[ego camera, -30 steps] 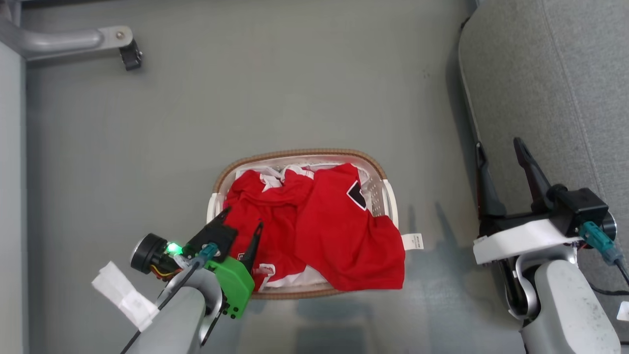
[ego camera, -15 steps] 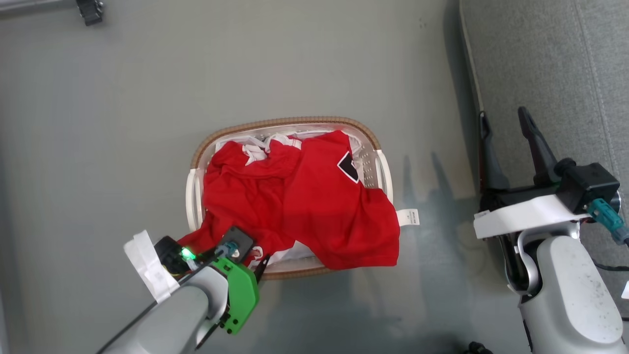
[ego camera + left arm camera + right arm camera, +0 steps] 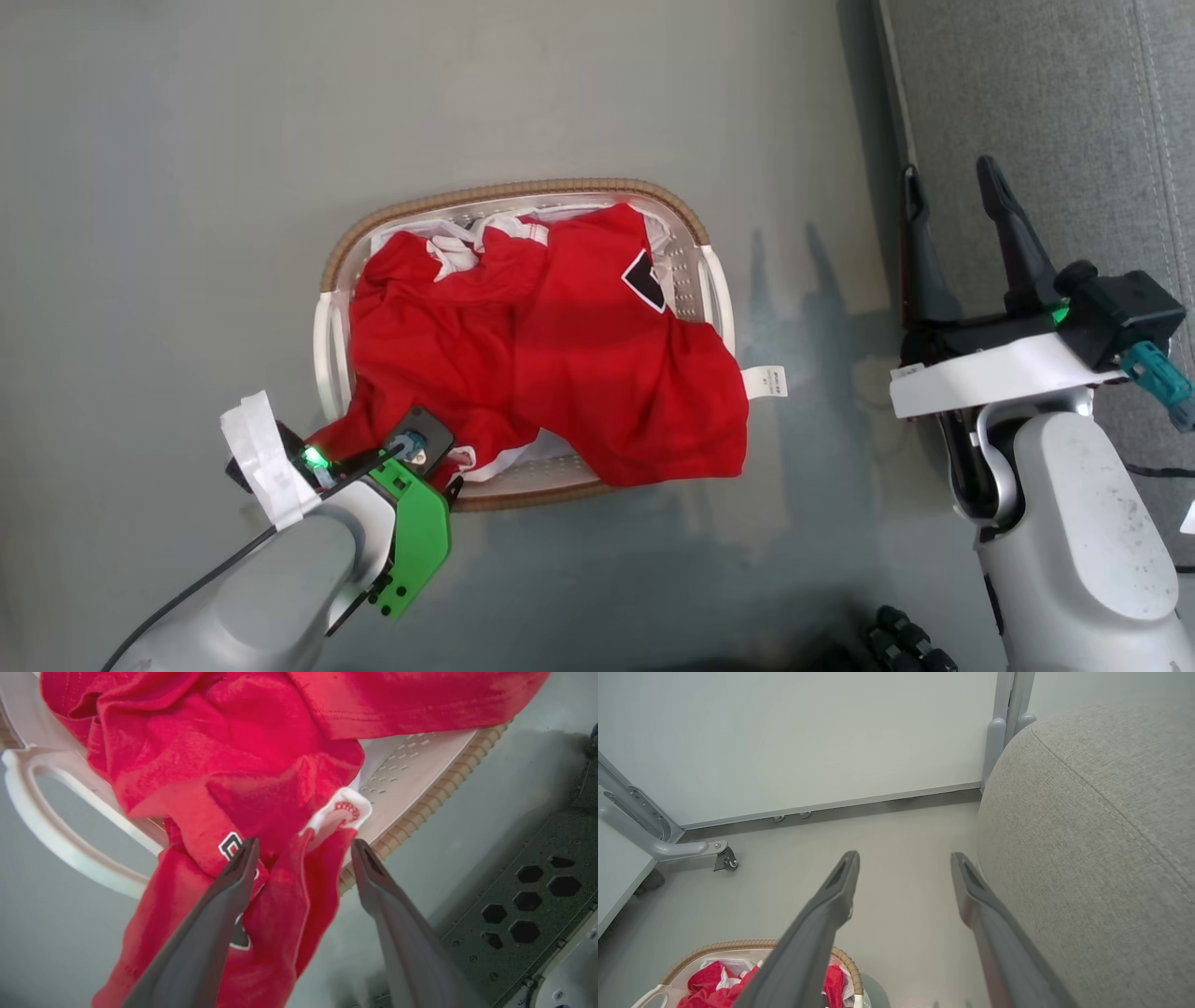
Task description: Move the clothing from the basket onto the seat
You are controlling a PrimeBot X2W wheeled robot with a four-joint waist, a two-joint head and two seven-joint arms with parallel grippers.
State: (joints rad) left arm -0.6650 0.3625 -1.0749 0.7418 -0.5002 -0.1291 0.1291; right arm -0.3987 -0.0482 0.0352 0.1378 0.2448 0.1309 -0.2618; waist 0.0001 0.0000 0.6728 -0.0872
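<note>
The clothing (image 3: 560, 373), red jerseys with white trim and a black patch, fills the basket (image 3: 513, 187) and spills over its near rim, a white label tag (image 3: 766, 381) hanging at the right. My left gripper (image 3: 303, 847) points down at the basket's near-left corner. It is open, and a hanging fold of red fabric with a white-trimmed edge (image 3: 343, 809) lies between its fingers. In the head view, my left gripper (image 3: 434, 467) is mostly hidden under its wrist. My right gripper (image 3: 948, 173) is open and holds nothing, beside the seat (image 3: 1046, 112) at its left edge.
The basket stands on smooth grey floor (image 3: 187, 187). The right wrist view shows a pale wall panel, a metal frame leg with a caster (image 3: 714, 851), the seat's rounded edge (image 3: 1087, 835) and the basket rim (image 3: 845, 956). My dark perforated base plate (image 3: 537, 896) lies close to the basket.
The head camera has shifted, so the basket sits higher in view. My left gripper has tipped downward at the basket's near-left corner, over the draped jersey. The right arm has barely moved.
</note>
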